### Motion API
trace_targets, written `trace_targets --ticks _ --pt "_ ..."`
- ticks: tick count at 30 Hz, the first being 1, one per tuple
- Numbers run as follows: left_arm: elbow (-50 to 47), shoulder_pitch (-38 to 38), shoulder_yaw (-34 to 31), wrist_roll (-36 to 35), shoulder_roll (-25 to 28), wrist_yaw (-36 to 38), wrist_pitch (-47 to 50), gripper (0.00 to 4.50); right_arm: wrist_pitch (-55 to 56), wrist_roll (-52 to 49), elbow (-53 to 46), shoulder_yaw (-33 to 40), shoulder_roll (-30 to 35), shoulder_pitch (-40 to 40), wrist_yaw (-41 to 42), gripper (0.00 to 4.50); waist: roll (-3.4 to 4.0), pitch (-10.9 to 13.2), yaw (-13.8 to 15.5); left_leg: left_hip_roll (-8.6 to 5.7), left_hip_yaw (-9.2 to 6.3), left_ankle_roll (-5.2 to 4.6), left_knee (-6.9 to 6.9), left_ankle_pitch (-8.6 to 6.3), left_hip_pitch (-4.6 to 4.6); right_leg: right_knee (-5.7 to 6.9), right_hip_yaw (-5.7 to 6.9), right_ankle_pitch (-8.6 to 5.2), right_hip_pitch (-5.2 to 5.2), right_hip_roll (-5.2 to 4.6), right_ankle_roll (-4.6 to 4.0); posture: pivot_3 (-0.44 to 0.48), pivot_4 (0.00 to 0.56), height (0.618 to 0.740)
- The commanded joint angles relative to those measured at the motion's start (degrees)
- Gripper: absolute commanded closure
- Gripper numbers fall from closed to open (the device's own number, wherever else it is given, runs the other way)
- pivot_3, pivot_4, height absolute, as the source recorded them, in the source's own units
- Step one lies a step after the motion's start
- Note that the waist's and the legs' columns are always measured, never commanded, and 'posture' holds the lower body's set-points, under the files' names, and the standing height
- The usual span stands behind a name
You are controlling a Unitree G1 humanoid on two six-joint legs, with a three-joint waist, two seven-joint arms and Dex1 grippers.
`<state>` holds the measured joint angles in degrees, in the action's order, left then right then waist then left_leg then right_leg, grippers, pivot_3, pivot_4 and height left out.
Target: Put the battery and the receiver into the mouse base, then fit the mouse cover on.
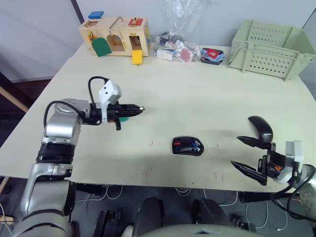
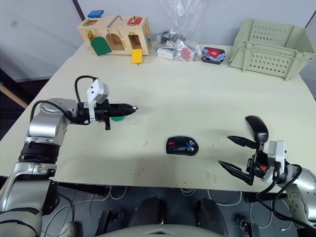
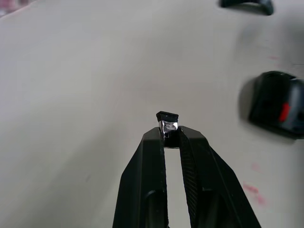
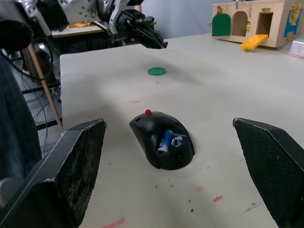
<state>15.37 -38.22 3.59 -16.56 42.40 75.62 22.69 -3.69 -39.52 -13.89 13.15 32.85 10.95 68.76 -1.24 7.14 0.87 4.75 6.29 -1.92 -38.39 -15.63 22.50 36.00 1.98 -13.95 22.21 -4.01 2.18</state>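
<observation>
While the desk (image 1: 207, 94) carries everything in play, the mouse base (image 1: 187, 146) serves as my landmark: it lies open side up near the desk's front edge, roughly midway between my two arms. The mouse cover (image 1: 261, 130) rests on the desk to the right of the base, well apart from it and close beside my right gripper (image 1: 248, 156). That gripper hangs with its fingers spread wide and holds nothing. My left gripper (image 3: 171, 137), well to the left of the base and a little farther back, is pinched closed on the receiver (image 3: 167, 121), a tiny black-and-metal piece held only at the fingertips. A green disc (image 4: 156, 71) lies on the desk below that gripper. The battery (image 4: 165, 141), smallest after the receiver, already sits inside the hollow of the base, so I judge the receiver to be the step in hand.

Risks, as I judge them:
- The receiver is gripped by a narrow edge; a tilt or jolt on the way to the base could twist it out of my fingertips.
- Its slot in the base looks small, and a slightly skewed approach could jam it or nudge the light base across the desk.
- Pressing near the battery might unseat it.
- My open right gripper, so near the cover, could knock it away.
</observation>
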Motion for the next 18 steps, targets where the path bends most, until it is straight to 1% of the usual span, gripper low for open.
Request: trace_targets --ticks 1,5,11,18 --pt "-5.8 -2.3 1.6 -3.2 -0.8 3.9 2.0 4.42 -5.2 -2.4 -5.2 0.1 1.5 -0.8 -3.7 0.0 0.0 0.0 0.0 0.0 -0.01 0.0 0.0 0.0 0.0 0.0 0.0 0.0 0.0 0.0 0.0 0.0 0.15 0.74" --pt "-8.0 -4.1 3.9 -3.6 -3.0 5.0 2.3 4.42 -11.1 -4.3 -9.7 -0.1 2.9 -2.3 -8.1 0.0 0.0 0.0 0.0 0.0 -0.05 0.0 0.0 0.0 0.02 -0.01 0.0 0.0 0.0 0.02 0.0 0.0 0.15 0.74" --pt "-9.6 -6.6 6.7 -3.9 -6.1 5.9 3.1 4.42 -19.9 -2.6 -15.1 -3.2 3.5 -6.9 -18.9 0.0 -0.01 0.0 0.0 -0.02 -0.09 -0.01 -0.03 0.0 0.06 -0.01 0.0 0.0 0.01 0.04 0.0 0.0 0.15 0.74" --pt "-9.3 -8.5 9.3 -3.4 -8.3 7.5 2.6 4.42 -37.1 -10.6 -17.7 -5.4 3.7 -15.7 -30.8 0.0 -0.02 0.0 0.0 -0.05 -0.15 -0.01 -0.03 0.0 0.15 -0.03 0.02 0.0 0.04 0.04 -0.01 0.0 0.15 0.74"
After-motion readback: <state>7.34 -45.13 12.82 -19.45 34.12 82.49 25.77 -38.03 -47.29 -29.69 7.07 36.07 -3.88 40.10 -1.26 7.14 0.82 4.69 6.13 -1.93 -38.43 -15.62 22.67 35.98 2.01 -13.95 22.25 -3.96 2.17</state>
